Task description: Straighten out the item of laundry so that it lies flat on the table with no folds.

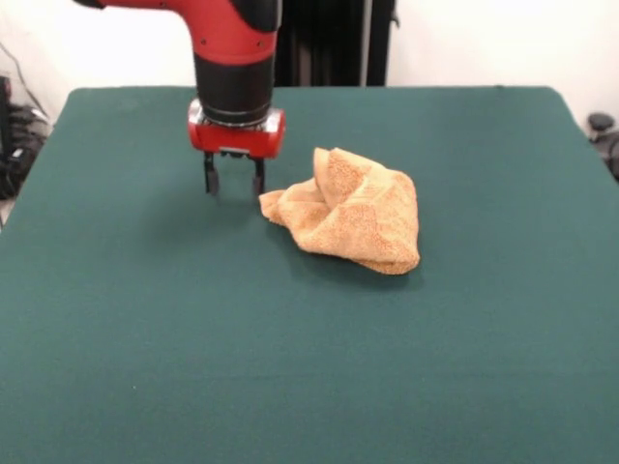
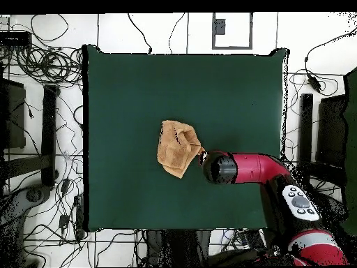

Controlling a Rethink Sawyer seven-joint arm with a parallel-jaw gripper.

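The orange-tan towel (image 1: 353, 210) lies crumpled in a bunched heap near the middle of the dark green table (image 1: 309, 367), with folds standing up at its far side. It also shows in the overhead view (image 2: 177, 146) on the table (image 2: 132, 98). My gripper (image 1: 233, 181) hangs just left of the towel's left corner in the front view, fingers open with a gap between them and holding nothing. The right finger is close to the towel's edge. In the overhead view the arm's wrist (image 2: 219, 167) covers the gripper. The towel's band and tag do not show.
The red arm (image 2: 258, 169) reaches in from the robot's base (image 2: 314, 244). Cables and equipment (image 2: 42, 84) lie on the floor around the table. A black stand (image 1: 334, 43) rises behind the table's far edge.
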